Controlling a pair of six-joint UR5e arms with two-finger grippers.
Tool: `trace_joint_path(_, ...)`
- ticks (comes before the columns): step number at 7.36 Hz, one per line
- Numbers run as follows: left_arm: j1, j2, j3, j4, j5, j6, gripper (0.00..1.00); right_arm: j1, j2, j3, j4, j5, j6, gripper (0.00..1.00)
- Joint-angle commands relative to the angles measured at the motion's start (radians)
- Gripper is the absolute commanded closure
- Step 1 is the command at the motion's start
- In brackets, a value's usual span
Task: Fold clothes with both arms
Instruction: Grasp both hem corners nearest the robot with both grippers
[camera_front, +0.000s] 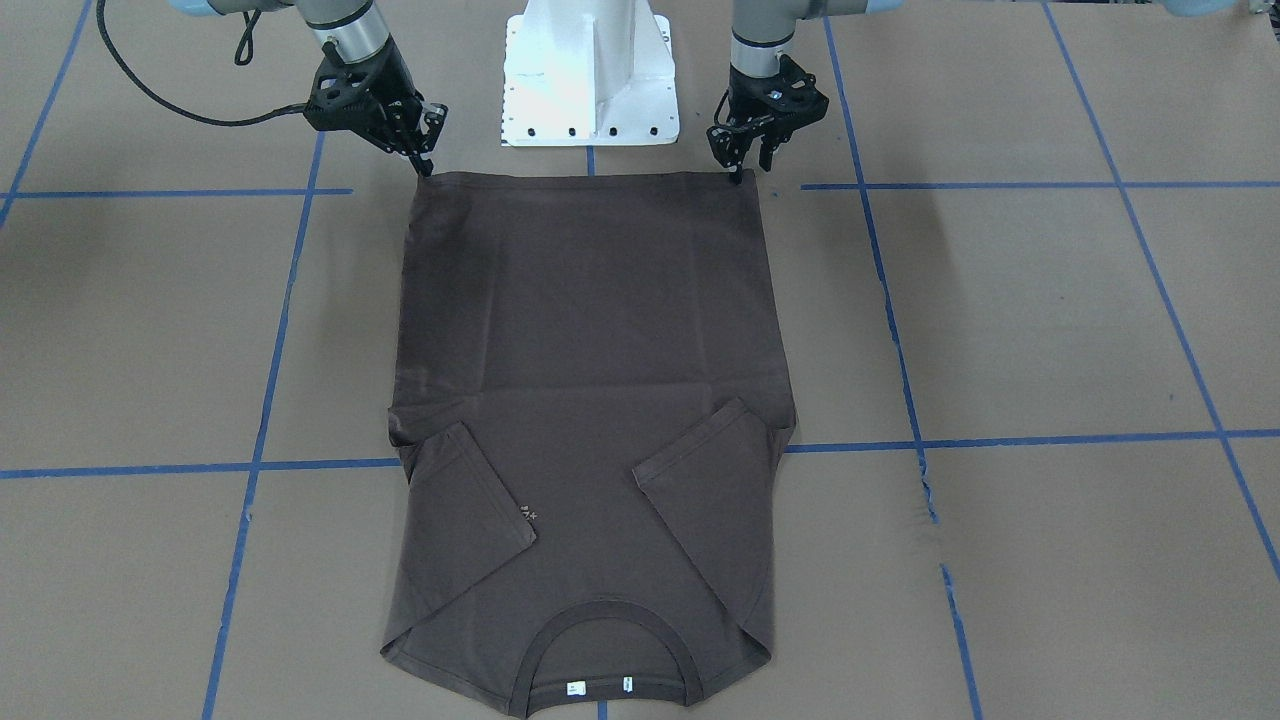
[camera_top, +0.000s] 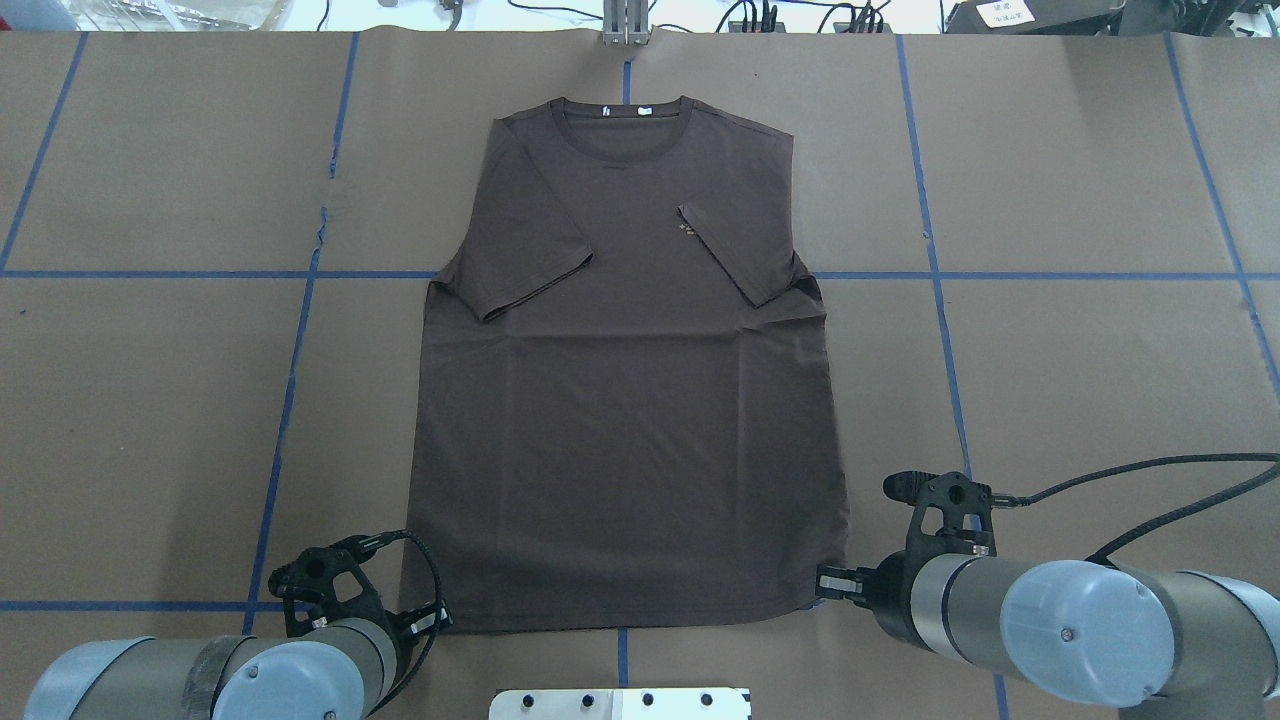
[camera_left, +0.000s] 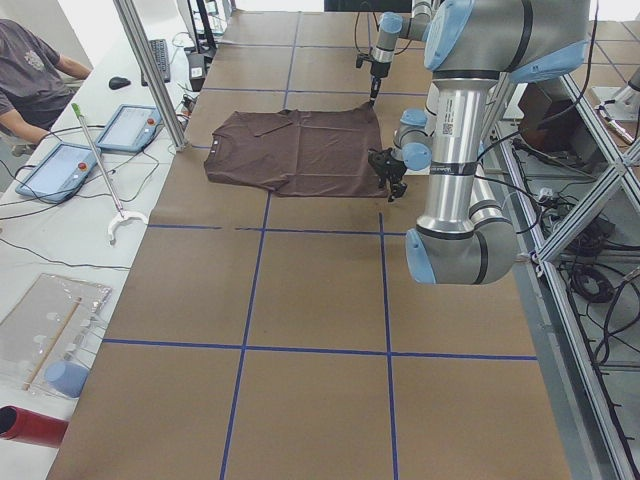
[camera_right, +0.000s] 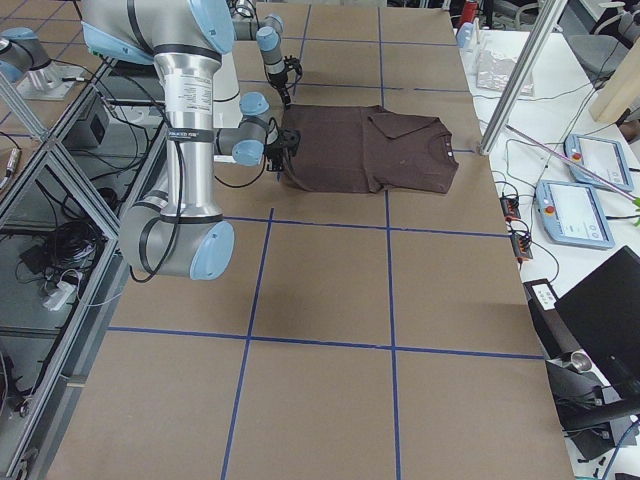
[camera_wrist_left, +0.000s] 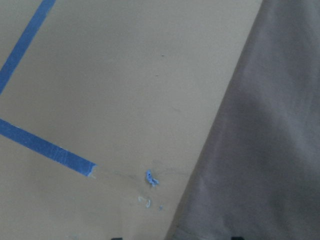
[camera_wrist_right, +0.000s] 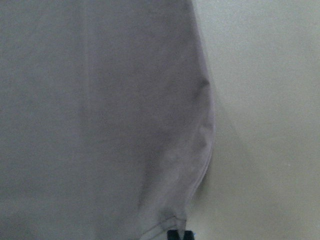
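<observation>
While the dark brown T-shirt (camera_top: 630, 400) lies flat and face up on the paper-covered table (camera_top: 1050, 380), both arms reach down to its hem, the edge nearest the robot. The collar (camera_top: 620, 153) and its small white tags (camera_top: 606, 110) lie at the far end, and both short sleeves (camera_top: 530, 250) are folded inward over the chest, the right one just beside the pale lettering (camera_top: 686, 231). The left gripper (camera_front: 742, 168) sits at the hem's left corner; in its wrist view the jaws look apart, with the corner between them. The right gripper (camera_front: 425, 165) is at the hem's right corner, its fingertips (camera_wrist_right: 173, 235) together and pinching the puckered cloth there. The white pedestal base (camera_front: 590, 80) stands between the arms, just behind the hem
</observation>
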Motion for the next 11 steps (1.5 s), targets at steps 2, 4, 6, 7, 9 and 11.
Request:
trace_joint_path(2, 0.007, 0.0, 0.0, 0.0, 0.001, -0.002, 0.91, 0.0, -0.002, 0.001, 0.0, 0.0, 0.0, 1.0)
trace_joint_path(4, 0.008, -0.001, -0.003, 0.0, 0.001, -0.004, 1.0, 0.0, -0.005, 0.002, 0.0, 0.0, 0.0, 1.0)
trace_joint_path(6, 0.005, -0.003, -0.017, 0.0, 0.001, -0.004, 1.0, 0.002, -0.008, 0.011, 0.0, 0.002, 0.0, 1.0)
trace_joint_path(7, 0.005, -0.003, -0.029, 0.003, 0.002, 0.002, 1.0, 0.005, -0.011, 0.016, 0.0, 0.02, 0.0, 1.0)
trace_joint_path(9, 0.005, 0.002, -0.139, 0.09, 0.002, 0.047, 1.0, 0.013, -0.042, 0.049, 0.0, 0.04, -0.001, 1.0)
trace_joint_path(11, 0.007, -0.004, -0.234, 0.162, -0.01, 0.1, 1.0, 0.01, -0.089, 0.117, 0.0, 0.084, -0.011, 1.0)
